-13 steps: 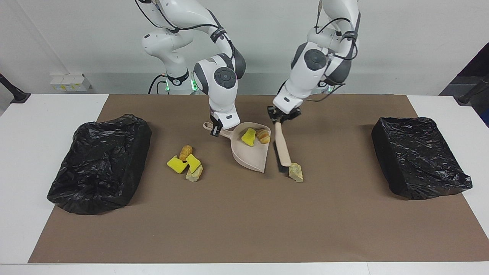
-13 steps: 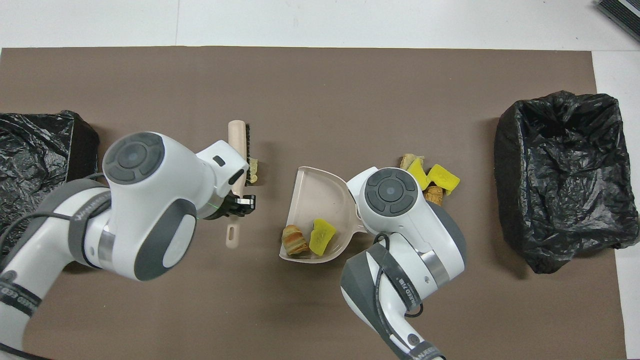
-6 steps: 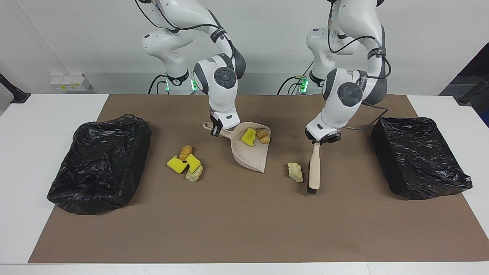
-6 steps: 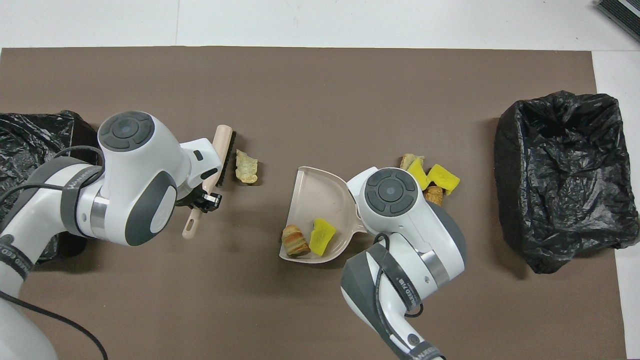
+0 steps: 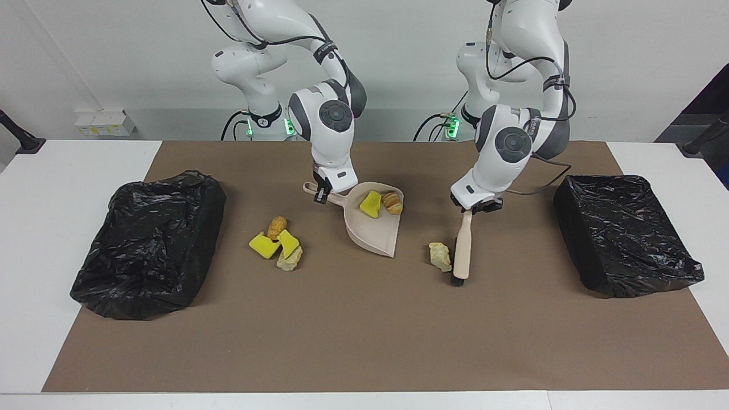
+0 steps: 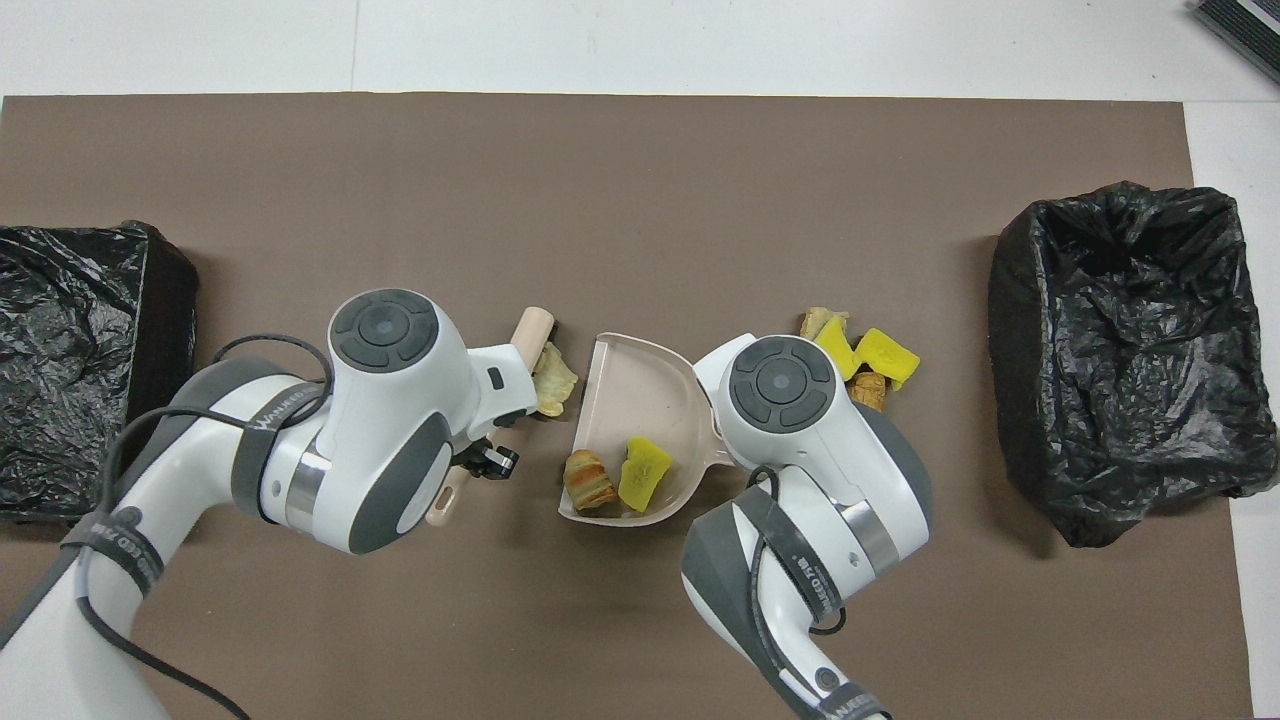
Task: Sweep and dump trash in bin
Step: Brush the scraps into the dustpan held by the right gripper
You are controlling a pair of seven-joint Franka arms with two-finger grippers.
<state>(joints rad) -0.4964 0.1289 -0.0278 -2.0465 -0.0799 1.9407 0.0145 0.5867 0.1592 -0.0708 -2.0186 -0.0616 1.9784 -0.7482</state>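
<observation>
While both arms work low over the brown paper mat (image 5: 364, 319) covering the white tabletop (image 5: 57, 188), the left tool (image 5: 471, 208) is clamped on the handle of a beige plastic brush (image 5: 462, 245), whose dark bristles (image 5: 457, 281) rest on the mat. Its head lies just beside a pale beige crumbly chunk (image 5: 439, 256), between that chunk and the left arm's end of the tabletop; whether they touch cannot be told. From overhead the chunk (image 6: 553, 380) sits close to the open lip of a beige plastic dustpan (image 6: 625, 400).

The right tool (image 5: 323, 191) is closed around the dustpan's slim handle (image 5: 336, 197), holding the smooth, shovel-shaped pan (image 5: 379, 236) flat on the mat. Inside the pan, at its rounded end nearest the robots, lie a bright yellow sponge piece (image 5: 371, 204) and a ridged brown bread-like lump (image 5: 392, 202), side by side.

Four more scraps huddle together on the mat toward the right arm's end, beside the pan: a second brown bread-like lump (image 5: 277, 226), two yellow sponge pieces (image 5: 263, 245) (image 5: 289, 242) and another pale crumbly chunk (image 5: 290, 259), pressed against one another.

Two bins lined with crinkled, glossy black plastic bags stand at the ends of the mat: one (image 5: 148, 245) at the right arm's end, the other (image 5: 623, 233) at the left arm's end.
</observation>
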